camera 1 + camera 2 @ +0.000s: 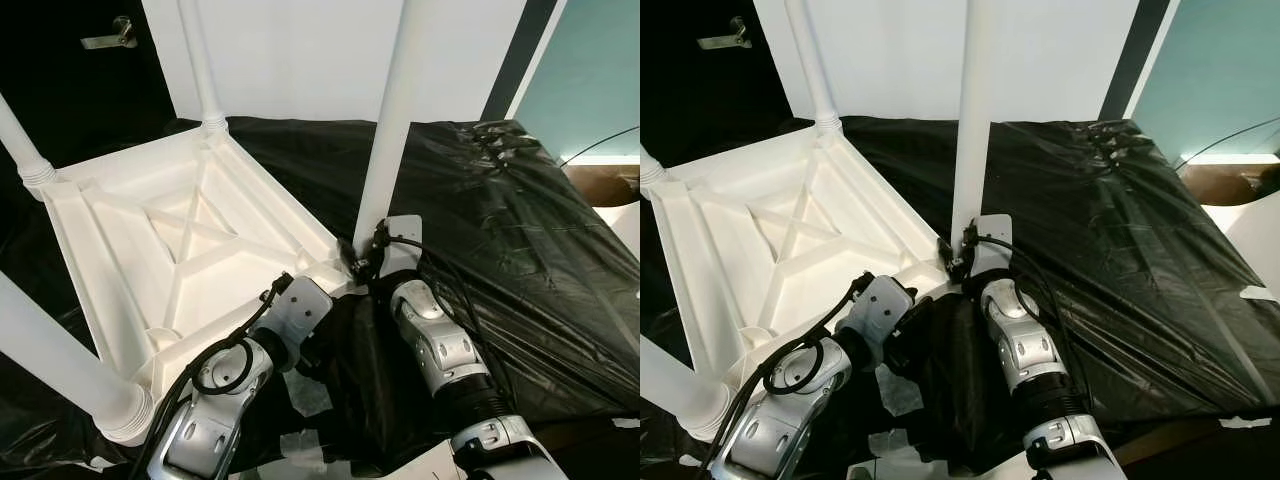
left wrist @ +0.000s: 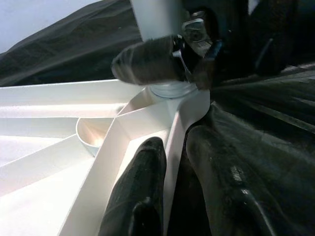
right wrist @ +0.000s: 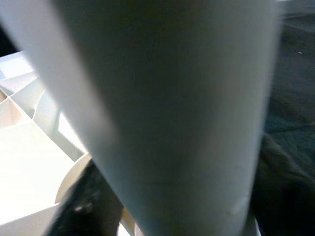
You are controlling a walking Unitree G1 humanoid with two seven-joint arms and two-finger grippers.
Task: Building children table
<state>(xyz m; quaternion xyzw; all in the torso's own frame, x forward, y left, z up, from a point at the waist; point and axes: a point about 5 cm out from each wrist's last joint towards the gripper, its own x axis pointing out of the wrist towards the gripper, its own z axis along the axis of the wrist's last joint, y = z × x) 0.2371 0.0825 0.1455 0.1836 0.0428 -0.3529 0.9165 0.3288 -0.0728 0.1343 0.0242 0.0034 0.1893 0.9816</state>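
Gripping leg [image 1: 392,120] near base: right gripper [image 1: 357,257]. Left gripper [image 2: 172,162] pinches tabletop rim [image 2: 178,130].

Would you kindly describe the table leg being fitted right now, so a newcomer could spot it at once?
An upturned white children's table lies on black plastic sheeting. At the right-hand corner stands the white table leg, its base gripped by the right gripper. Unlike the other three legs, it is the one held by a gripper.
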